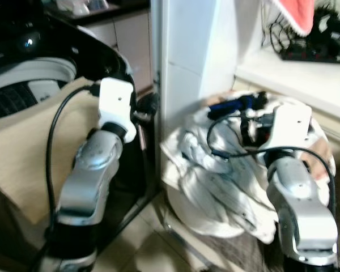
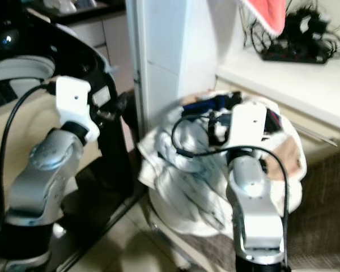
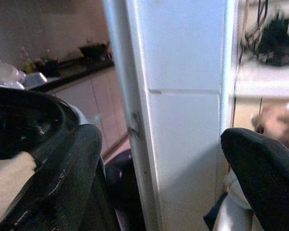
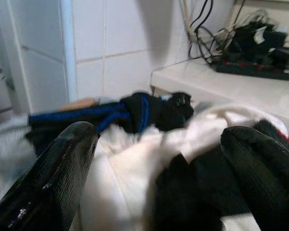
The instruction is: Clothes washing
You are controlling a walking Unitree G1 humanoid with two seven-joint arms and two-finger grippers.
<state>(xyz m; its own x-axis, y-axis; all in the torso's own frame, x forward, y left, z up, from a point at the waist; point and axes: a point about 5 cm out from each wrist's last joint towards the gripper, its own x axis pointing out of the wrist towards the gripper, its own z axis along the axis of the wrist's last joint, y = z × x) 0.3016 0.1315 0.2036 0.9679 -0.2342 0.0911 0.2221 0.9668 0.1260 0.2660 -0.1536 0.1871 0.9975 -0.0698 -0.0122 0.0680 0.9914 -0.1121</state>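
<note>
Clothes (image 4: 135,159) heaped just beneath right gripper (image 4: 154,159), its 2 fingers spread apart.

We list: white basket (image 1: 184,212) heaped with pale laundry (image 1: 215,170), dark blue-striped garment (image 1: 238,105) on top, beside white pillar (image 1: 187,56).

A white tiled pillar (image 1: 187,62) stands centre; a pale ledge (image 1: 306,79) with tangled cables (image 1: 317,39) lies far right, tiled floor (image 1: 141,243) near.

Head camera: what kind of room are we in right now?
Probably a home laundry corner by a kitchen: a washing machine, a heaped laundry basket, and a tiled wall.
</note>
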